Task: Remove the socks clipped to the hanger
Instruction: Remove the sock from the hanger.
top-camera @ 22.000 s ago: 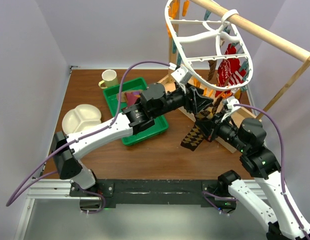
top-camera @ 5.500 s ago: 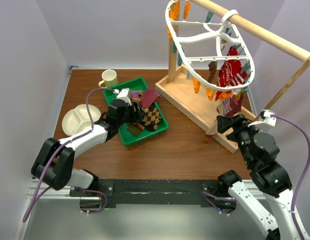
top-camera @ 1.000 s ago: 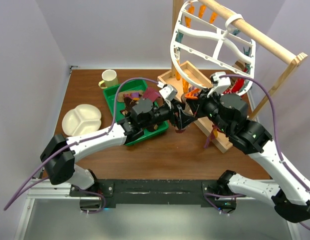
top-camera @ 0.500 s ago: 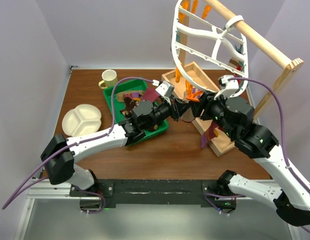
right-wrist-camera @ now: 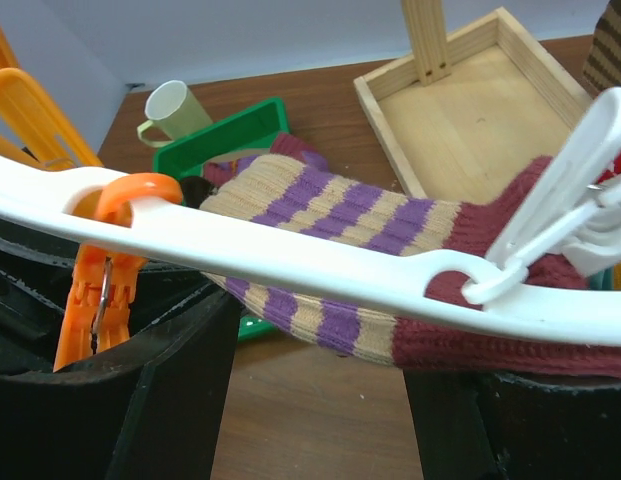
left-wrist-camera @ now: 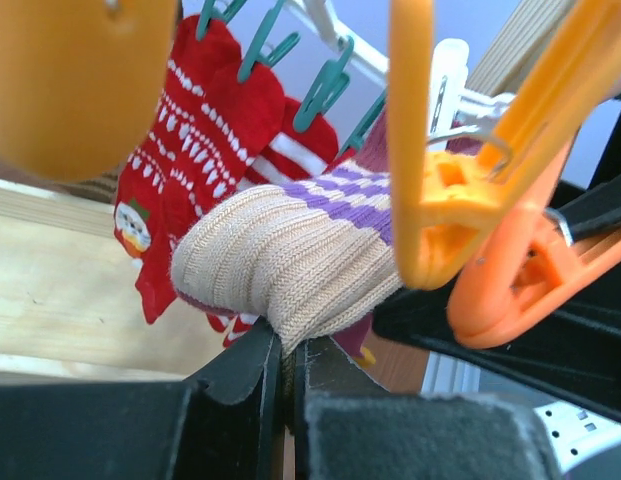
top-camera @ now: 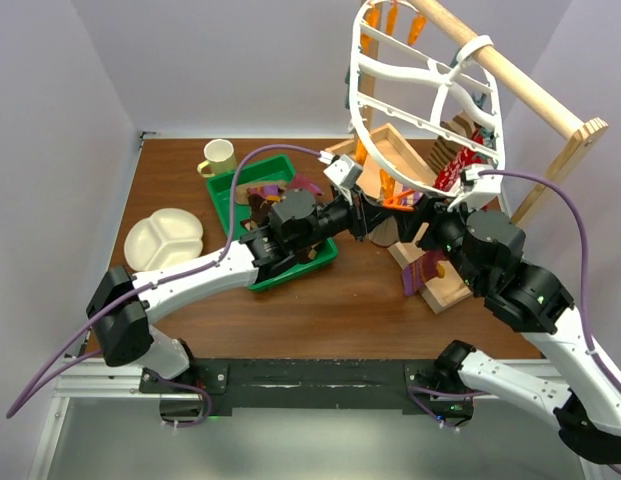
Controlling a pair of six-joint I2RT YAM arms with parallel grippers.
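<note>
Tan-and-purple striped sock [left-wrist-camera: 290, 250] is hanging under the hanger [right-wrist-camera: 290, 258], above the far right part of the tabletop. The left end effector [left-wrist-camera: 287, 345] is pinching its ribbed cuff, fingers shut tight on the fabric. The sock's long axis is running from that grip, on the side toward the green tray [top-camera: 218, 195], across to its maroon end, which is lying against a white clip [right-wrist-camera: 580, 185] on the rim. The right end effector [right-wrist-camera: 320, 390] is standing wide open, straddling rim and sock and holding nothing, and it is sitting nearer that clip. Whether the clip is biting the fabric is hard to say from the wrist view. Beyond, red socks [left-wrist-camera: 200, 120] are dangling from teal clips [left-wrist-camera: 325, 85].
</note>
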